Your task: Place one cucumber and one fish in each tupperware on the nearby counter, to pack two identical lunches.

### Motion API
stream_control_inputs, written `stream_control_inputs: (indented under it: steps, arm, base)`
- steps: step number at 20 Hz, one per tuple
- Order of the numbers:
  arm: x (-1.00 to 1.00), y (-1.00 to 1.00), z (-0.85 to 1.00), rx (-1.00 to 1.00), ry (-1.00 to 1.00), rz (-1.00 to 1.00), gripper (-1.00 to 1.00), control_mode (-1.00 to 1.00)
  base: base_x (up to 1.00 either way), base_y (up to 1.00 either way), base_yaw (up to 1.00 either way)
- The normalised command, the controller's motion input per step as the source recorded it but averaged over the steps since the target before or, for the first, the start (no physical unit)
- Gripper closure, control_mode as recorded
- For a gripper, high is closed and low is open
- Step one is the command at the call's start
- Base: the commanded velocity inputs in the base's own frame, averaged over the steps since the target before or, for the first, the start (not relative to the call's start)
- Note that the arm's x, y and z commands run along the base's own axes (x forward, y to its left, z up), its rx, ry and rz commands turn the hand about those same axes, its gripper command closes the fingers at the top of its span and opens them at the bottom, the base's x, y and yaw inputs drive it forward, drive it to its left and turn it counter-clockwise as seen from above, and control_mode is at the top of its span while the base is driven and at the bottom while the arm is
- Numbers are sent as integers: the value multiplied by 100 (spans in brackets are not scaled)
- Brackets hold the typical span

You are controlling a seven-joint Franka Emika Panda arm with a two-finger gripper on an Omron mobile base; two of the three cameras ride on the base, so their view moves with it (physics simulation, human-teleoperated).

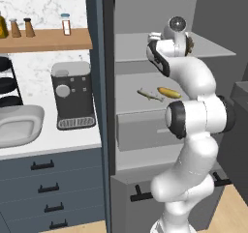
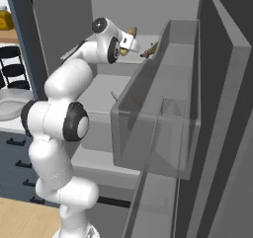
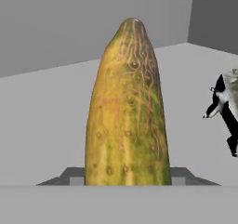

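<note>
Your gripper (image 3: 126,183) is clamped on a cucumber (image 3: 125,107) up on the top fridge shelf (image 1: 131,46) — in the hand view the two dark fingertips (image 3: 72,175) sit tight against its base, one on each side, and its long axis runs straight out from the gripper toward 12 o'clock. A fish (image 3: 228,111) lies on the same shelf at about 3 o'clock, near the cucumber but apart from it. One shelf down, the left base view shows a second cucumber (image 1: 169,92) with a second fish (image 1: 149,95) just beside it at 9 o'clock.

The coming move is a straight pull back out of the fridge — then a swing toward the table (image 1: 48,142), where a grey tupperware tray (image 1: 19,123) waits at 9 o'clock, beside the coffee machine (image 1: 72,95). Mind the open fridge door (image 2: 163,118) with its bins, close on the arm's right.
</note>
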Motion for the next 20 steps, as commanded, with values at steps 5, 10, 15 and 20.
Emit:
stream_control_inputs:
  steps: [5,10,15,20]
  arm:
    - [-94,3,29,2,-8,13,100,-100]
    - [-100,6,70,6,4,13,100,-100]
    - [-100,8,16,2,24,7,100,-100]
    - [-100,14,0,0,23,7,100,-100]
  base:
    - [0,0,0]
    - [0,0,0]
    - [0,0,0]
    - [0,0,0]
